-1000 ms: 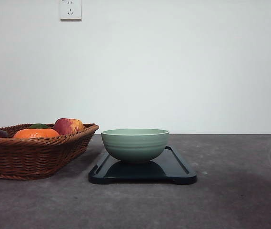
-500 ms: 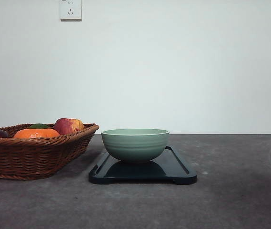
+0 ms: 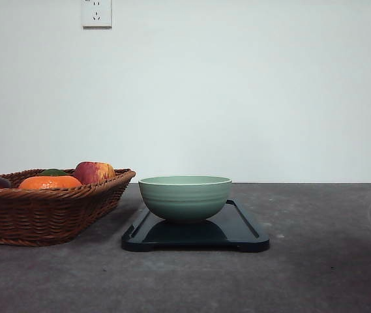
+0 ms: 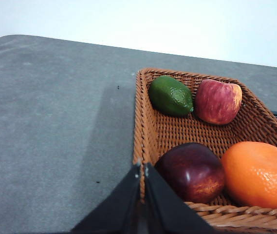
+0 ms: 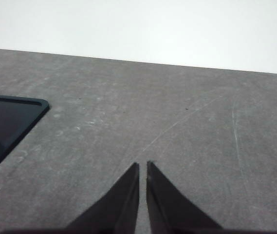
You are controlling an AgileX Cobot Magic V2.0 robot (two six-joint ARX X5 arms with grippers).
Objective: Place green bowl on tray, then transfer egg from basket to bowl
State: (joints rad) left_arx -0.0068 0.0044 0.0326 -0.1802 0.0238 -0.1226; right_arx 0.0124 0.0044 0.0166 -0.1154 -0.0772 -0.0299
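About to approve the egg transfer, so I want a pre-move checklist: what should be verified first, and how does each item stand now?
1. Green bowl seated on the tray: ok.
2. Bowl upright, mouth unobstructed: ok.
3. Egg located in the basket: not ok; I see a lime, two apples and an orange, no egg.
4. Left gripper empty: ok, fingers closed on nothing, at the basket's rim.
5. Left gripper open for grasping: not ok.
6. Right gripper away from the tray: ok, over bare table.

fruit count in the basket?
4 in the basket: green lime and red apple side by side at one end, dark red apple and orange at the other. More could be hidden.
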